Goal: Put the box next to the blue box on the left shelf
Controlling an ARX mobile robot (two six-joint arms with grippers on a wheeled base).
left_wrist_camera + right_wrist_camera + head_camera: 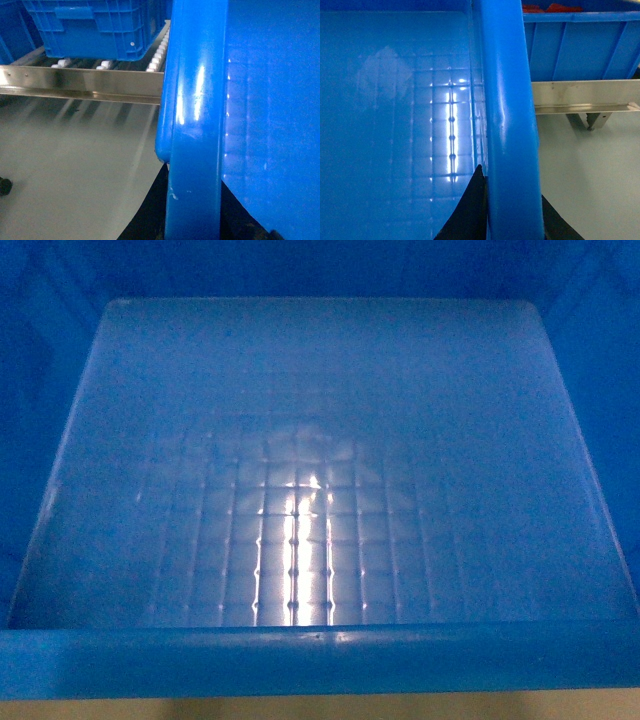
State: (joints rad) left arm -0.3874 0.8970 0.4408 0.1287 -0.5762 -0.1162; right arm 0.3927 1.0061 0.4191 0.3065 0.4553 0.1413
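Clearly both tools (pixel 192 220) (pixel 512 220) clamp the box's (pixel 320 490) rims, yet it could strike the shelf's (pixel 80 82) rail short of the rollers.

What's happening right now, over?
Both grippers clamped on the box rims. Box held short of left shelf. Another blue crate already on rollers.
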